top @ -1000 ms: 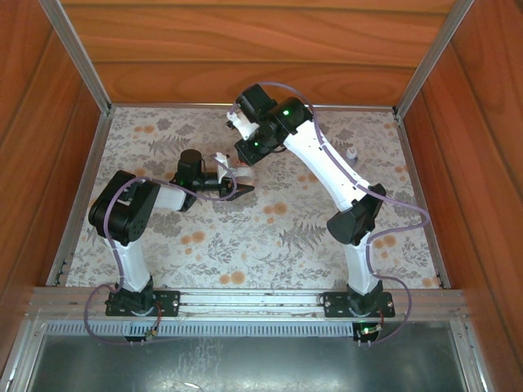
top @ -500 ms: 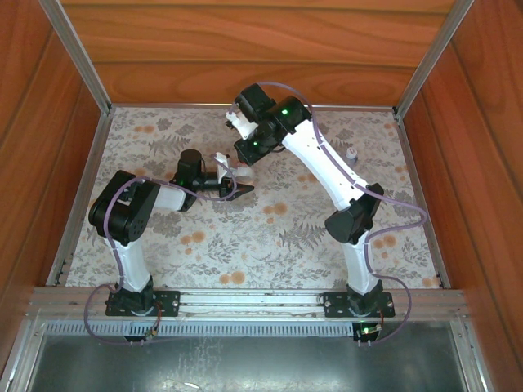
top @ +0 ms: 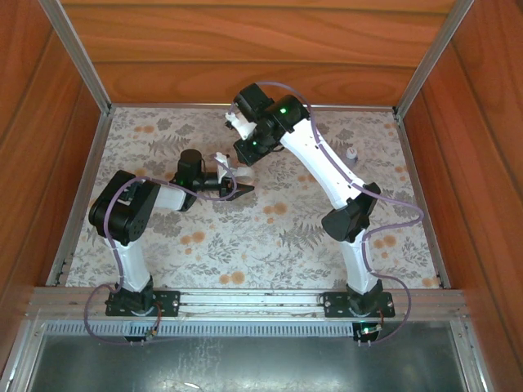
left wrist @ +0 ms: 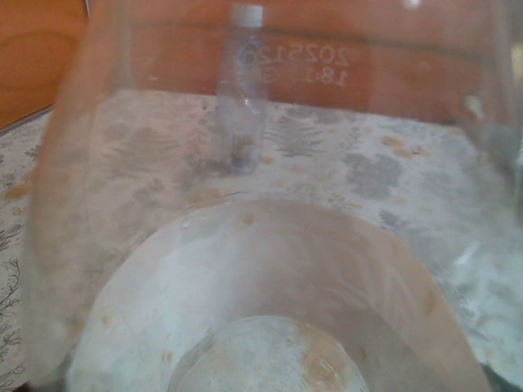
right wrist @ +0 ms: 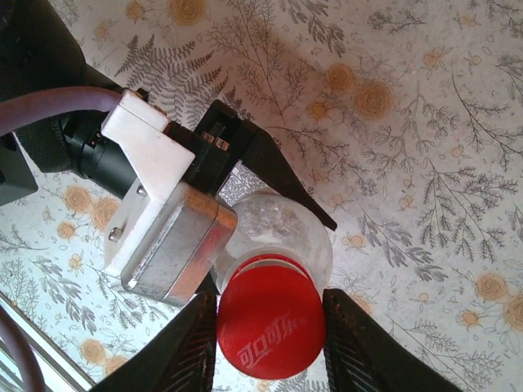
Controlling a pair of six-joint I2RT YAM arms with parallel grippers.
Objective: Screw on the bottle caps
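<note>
Right claw [right wrist: 270,304] pinches red cap [right wrist: 270,333], which sits on the bottle [right wrist: 282,233] neck; my left claw [top: 238,189] is clamped round that bottle.

Robotics test cell, wood-panelled walls [top: 253,49] around a floral-clothed worktop [top: 245,245], aluminium rail [top: 253,300] carrying robot arms [top: 327,171] at worktop's near edge.

The red cap [right wrist: 270,327] is smooth plastic, the bottle [right wrist: 282,229] clear glossy plastic, the tablecloth [right wrist: 409,122] matt, the walls [top: 261,49] polished wood.
</note>
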